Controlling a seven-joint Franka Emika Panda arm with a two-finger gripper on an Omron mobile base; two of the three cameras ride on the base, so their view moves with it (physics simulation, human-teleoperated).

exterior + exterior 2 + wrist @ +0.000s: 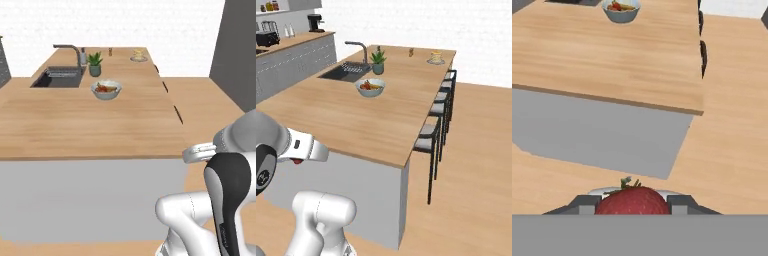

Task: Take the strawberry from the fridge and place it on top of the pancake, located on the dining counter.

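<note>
Two dark finger tips of the gripper sit clamped on the strawberry, red with green leaves on top, held in the air short of the near end of the dining counter. Far down that counter the pancake sits on its grey plate, well apart from the fruit bowl, potted plant and sink; stools line the counter's right side.

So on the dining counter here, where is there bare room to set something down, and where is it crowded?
The dining counter is bare wood across its near half, from the near edge up to the fruit bowl. The strip along the stools is also free. Crowding sits at the far end: sink, potted plant and the pancake on its plate.
</note>
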